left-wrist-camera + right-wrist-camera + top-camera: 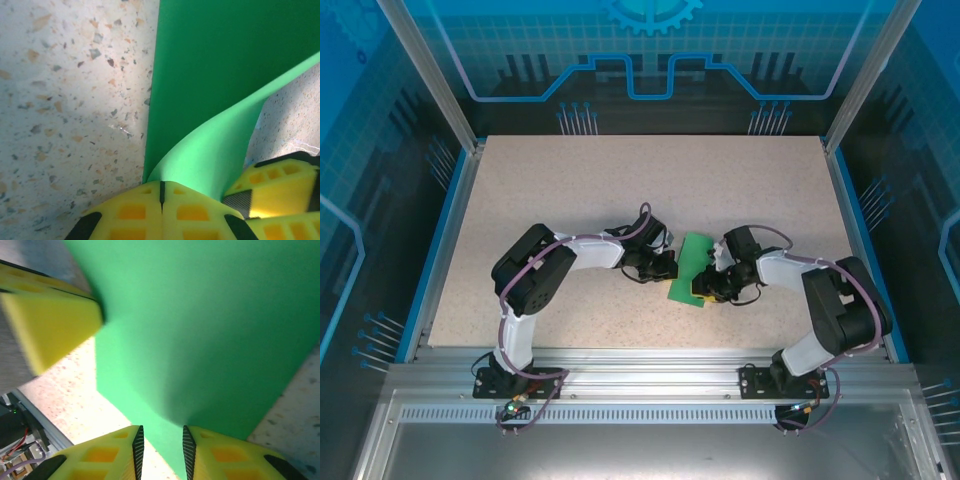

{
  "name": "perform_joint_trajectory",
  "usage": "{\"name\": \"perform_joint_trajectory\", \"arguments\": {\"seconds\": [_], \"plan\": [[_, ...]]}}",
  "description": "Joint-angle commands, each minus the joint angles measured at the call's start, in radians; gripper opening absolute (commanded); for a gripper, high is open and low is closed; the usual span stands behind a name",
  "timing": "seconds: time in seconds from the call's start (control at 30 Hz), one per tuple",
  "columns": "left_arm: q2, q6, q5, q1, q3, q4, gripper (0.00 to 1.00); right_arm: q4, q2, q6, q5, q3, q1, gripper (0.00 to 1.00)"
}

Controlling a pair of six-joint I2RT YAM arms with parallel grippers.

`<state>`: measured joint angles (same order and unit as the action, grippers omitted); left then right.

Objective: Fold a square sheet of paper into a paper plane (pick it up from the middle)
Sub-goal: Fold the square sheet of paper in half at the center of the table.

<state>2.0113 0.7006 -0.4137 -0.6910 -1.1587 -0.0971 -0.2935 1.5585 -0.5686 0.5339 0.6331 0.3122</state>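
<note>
- left gripper (161,194) is fully closed, its two yellow fingers meeting in a tight seam. it pinches a raised flap of the square sheet of paper (688,262).
- the bright green flap curls up off the table (570,190) and sweeps across into that pinch, while the rest of the sheet lies flat on the table.
- right gripper (160,447) stands a little open, its black pads parted by a narrow gap. a corner of the sheet runs into that gap, and i cannot tell whether the pads press on it.
- the sheet lies just right of the table's centre, a touch toward the table's near edge. from above it reads as a tall, narrow green shape, slightly tilted.
- from above, the left gripper sits close to the table's centre, at the sheet's left edge. the right gripper sits nearer the table's near edge, at the sheet's near right corner.
- the left wrist view shows a yellow finger of the right gripper just beside the left gripper's fingers, right by the raised flap. whether it touches the flap i cannot tell.
</note>
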Motion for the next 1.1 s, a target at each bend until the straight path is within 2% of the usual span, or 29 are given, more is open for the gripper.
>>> {"name": "perform_joint_trajectory", "arguments": {"seconds": [0.0, 0.4, 0.7, 0.93, 1.07], "plan": [[0.046, -0.024, 0.029, -0.012, 0.01, -0.103, 0.0, -0.02, 0.044, 0.007, -0.028, -0.021, 0.008, 0.29], [0.046, -0.026, 0.026, -0.013, 0.013, -0.102, 0.0, -0.035, -0.14, -0.037, 0.06, -0.048, 0.029, 0.31], [0.044, -0.029, 0.026, -0.013, 0.008, -0.11, 0.0, -0.017, -0.009, -0.024, -0.005, -0.081, 0.048, 0.3], [0.041, -0.03, 0.027, -0.013, 0.009, -0.113, 0.0, -0.114, -0.113, -0.004, -0.03, -0.016, 0.03, 0.3], [0.04, -0.033, 0.027, -0.014, 0.007, -0.118, 0.0, -0.088, -0.114, -0.009, -0.021, 0.047, -0.044, 0.3]]}}
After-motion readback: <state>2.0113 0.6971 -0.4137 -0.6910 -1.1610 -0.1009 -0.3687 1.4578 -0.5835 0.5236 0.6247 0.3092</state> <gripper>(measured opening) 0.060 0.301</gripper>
